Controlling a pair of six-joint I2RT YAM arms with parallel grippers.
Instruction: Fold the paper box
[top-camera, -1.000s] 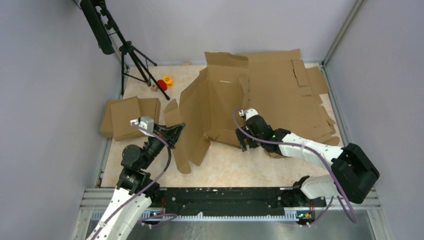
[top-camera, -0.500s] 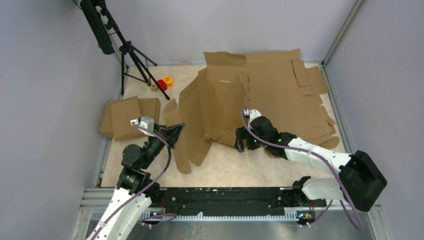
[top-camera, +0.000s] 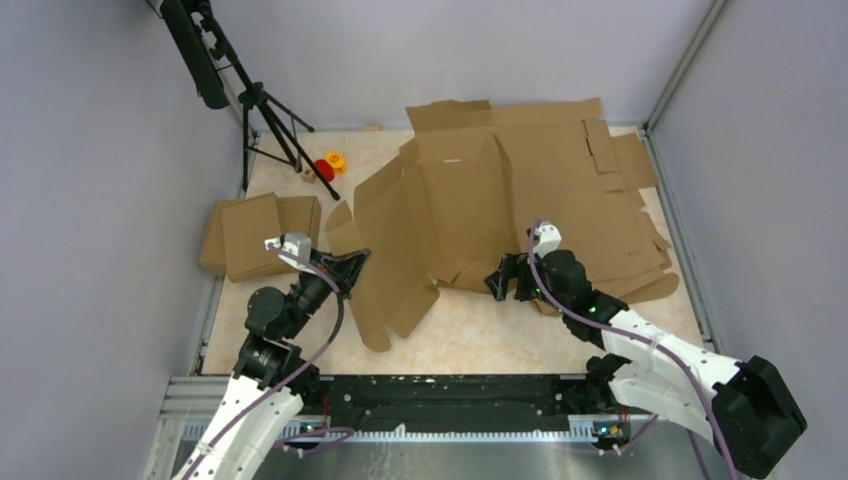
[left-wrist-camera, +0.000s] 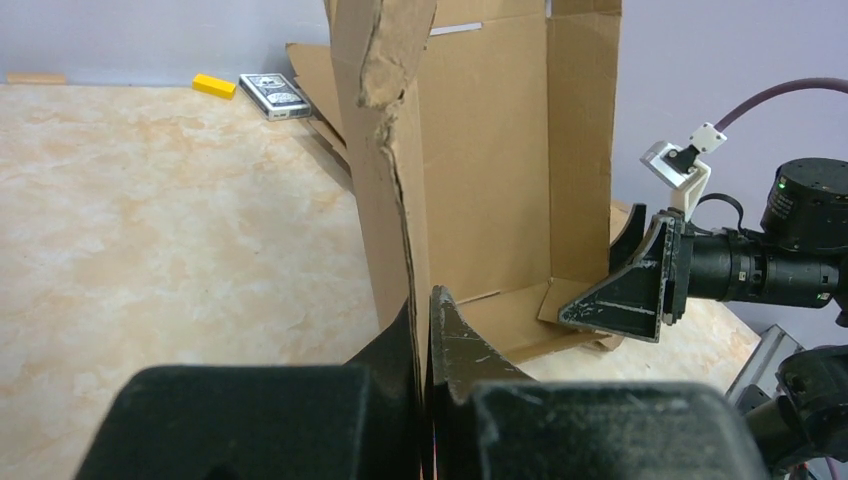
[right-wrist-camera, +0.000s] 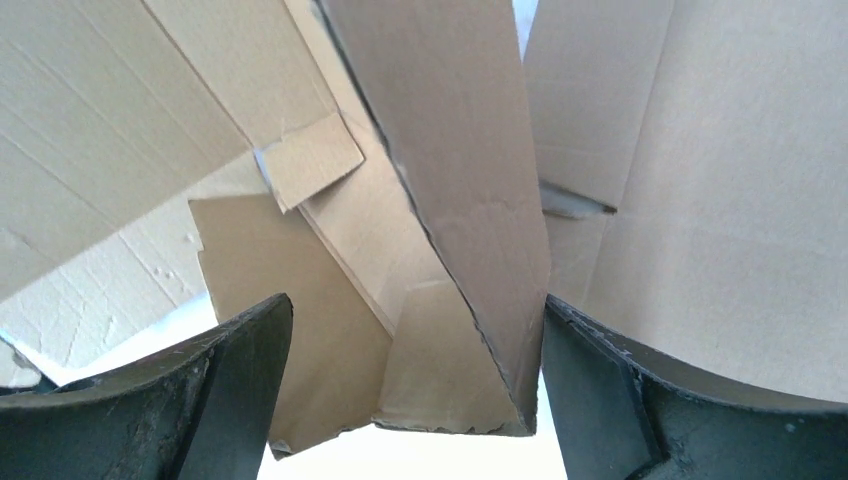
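Top external view: the box (top-camera: 450, 210) sits mid-table (top-camera: 470, 340), its long axis running roughly near-left to far-right, its right side against the pile of sheets (top-camera: 600, 200). It is plain brown corrugated, half opened, with creased panels tilted up and slotted flaps splayed near. The left gripper (top-camera: 352, 262) is clamped on its left flap. The right gripper (top-camera: 507, 277), fingers wide apart, straddles a near flap unclamped.

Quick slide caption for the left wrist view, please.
Left tool clamped on an edge of the paper box, its panels standing upright above the marbled table.
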